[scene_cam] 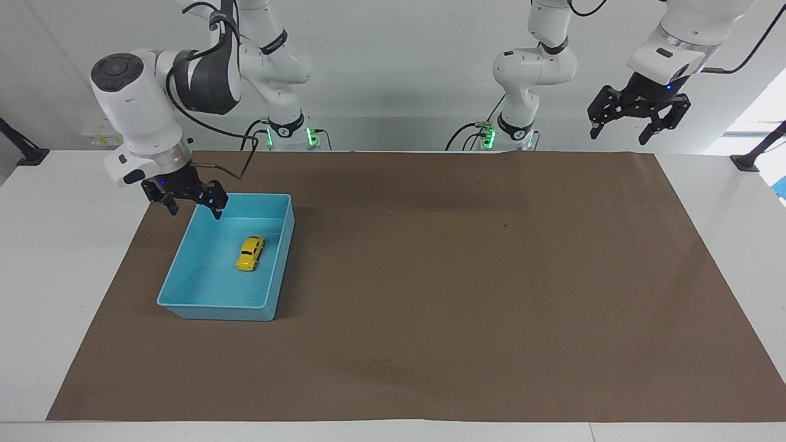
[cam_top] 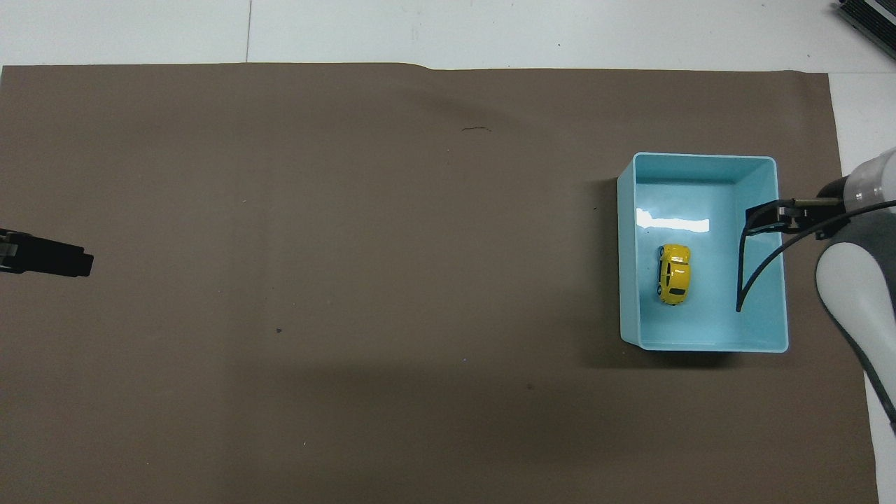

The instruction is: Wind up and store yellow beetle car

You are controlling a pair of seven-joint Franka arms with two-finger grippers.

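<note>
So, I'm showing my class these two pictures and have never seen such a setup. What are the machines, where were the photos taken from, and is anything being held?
Two white robot arms stand at a table covered by a brown mat. One photo looks across at them; the other looks down from above. A blue tray sits at the right arm's end, with a yellow toy car lying in it. The right pincer hangs open over the tray's rim. The left pincer waits, open, raised at its own end. Neither holds anything.
</note>
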